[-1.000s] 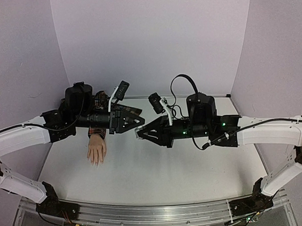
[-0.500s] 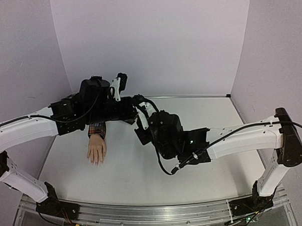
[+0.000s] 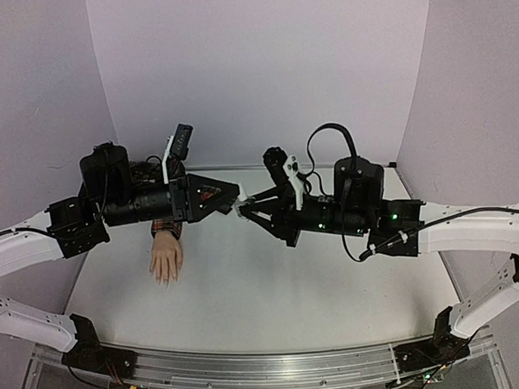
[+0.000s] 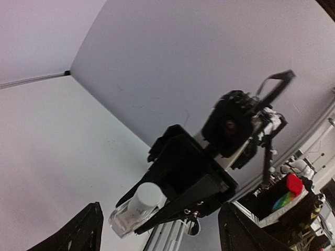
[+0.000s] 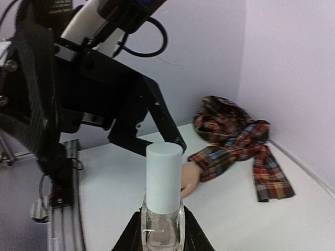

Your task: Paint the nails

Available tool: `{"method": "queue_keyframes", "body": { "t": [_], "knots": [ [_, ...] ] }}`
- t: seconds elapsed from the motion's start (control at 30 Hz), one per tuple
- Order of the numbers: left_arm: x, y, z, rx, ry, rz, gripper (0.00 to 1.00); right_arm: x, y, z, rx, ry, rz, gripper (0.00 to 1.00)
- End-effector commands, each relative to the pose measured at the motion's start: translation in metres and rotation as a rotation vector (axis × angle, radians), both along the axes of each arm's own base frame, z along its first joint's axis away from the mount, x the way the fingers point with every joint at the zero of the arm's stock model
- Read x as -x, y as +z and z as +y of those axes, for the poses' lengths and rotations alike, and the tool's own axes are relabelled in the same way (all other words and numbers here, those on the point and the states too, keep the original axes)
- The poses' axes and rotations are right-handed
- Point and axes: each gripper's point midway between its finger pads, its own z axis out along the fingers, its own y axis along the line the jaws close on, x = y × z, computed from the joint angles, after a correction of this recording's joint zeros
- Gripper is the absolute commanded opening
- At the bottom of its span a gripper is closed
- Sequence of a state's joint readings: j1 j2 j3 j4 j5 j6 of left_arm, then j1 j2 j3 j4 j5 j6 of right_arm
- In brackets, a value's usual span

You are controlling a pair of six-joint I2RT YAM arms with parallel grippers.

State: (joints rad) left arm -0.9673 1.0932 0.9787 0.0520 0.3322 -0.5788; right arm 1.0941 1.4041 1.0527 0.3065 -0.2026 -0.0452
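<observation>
The flesh-coloured mannequin hand [image 3: 166, 259] lies palm down at the table's left, its plaid sleeve [image 3: 166, 226] running back under my left arm. Its nails point toward the near edge and are too small to make out. My right gripper [image 5: 163, 236] is shut on a small clear bottle [image 5: 162, 225] with a white cap [image 5: 164, 177], held above the table's middle [image 3: 243, 209]. My left gripper [image 3: 235, 198] faces that cap, open, its fingers [image 4: 84, 232] apart on either side of the bottle [image 4: 137, 209] and not touching it. In the right wrist view the bottle's cap hides part of the hand [image 5: 188, 180].
Loose plaid cloth [image 5: 235, 136] is bunched against the back left corner. Pale walls close in the table on three sides. An aluminium rail [image 3: 250, 367] runs along the near edge between the arm bases.
My left gripper has gone from shut to open and drawn back left off the cap. My right arm has swung back to the right with the bottle in it.
</observation>
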Motion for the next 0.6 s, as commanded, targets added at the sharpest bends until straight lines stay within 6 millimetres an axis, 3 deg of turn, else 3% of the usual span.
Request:
{"method": "queue_keyframes", "body": {
  "t": [0.0, 0.23, 0.4, 0.47, 0.57],
  "knots": [
    [0.032, 0.029, -0.009, 0.092, -0.214, -0.108, 0.71, 0.053, 0.025, 0.007, -0.088, 0.354, 0.148, 0.0],
    [0.038, 0.029, -0.011, 0.07, -0.257, -0.12, 0.38, 0.045, 0.033, 0.008, -0.107, 0.373, 0.201, 0.0],
    [0.033, 0.029, -0.01, 0.057, -0.228, -0.111, 0.11, 0.023, 0.032, 0.009, -0.111, 0.25, 0.196, 0.0],
    [0.023, 0.027, -0.011, 0.034, -0.174, -0.103, 0.01, 0.001, 0.028, 0.007, -0.111, 0.104, 0.188, 0.0],
    [-0.02, 0.012, -0.01, -0.074, 0.061, -0.049, 0.0, -0.039, 0.021, -0.001, -0.068, -0.294, 0.083, 0.0]
  ]
}}
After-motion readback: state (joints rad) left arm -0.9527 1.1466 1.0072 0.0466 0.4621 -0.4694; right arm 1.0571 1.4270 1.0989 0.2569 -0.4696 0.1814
